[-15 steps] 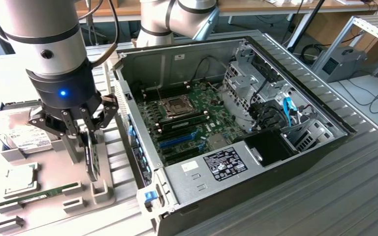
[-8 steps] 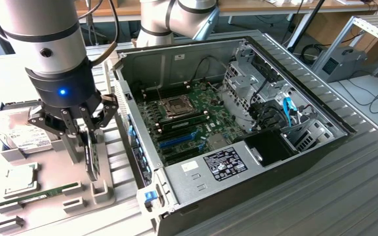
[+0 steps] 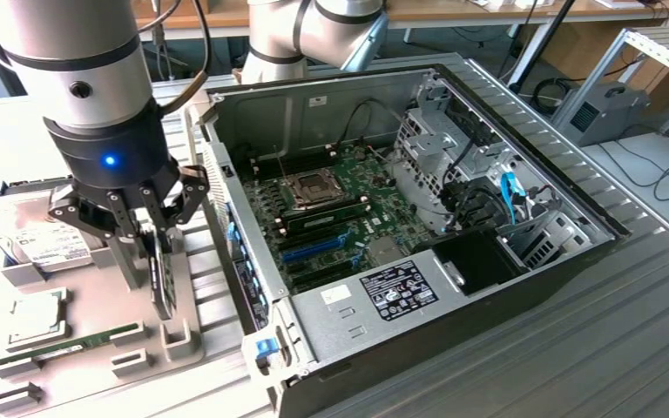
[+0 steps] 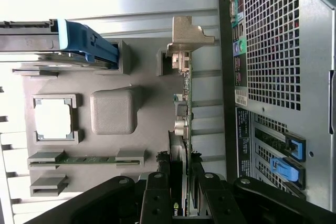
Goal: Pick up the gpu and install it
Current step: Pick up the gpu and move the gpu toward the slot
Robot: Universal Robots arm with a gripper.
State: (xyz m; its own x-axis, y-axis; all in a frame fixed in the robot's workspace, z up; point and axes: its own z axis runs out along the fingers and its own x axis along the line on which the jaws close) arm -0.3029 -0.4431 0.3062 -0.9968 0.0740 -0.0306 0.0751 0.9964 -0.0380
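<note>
The gpu hangs clear of the grey holders, as the hand [image 3: 152, 266] pinches its upper edge from above, beside the open case [image 3: 428, 348].

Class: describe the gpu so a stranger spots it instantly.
Beside the open computer case, on the exterior view's left, lies a grey parts tray. At its edge nearest the case, the gripper holds the gpu: a dark card hanging edge-down, unlike the low green memory stick and flat silver hard drive.
</note>
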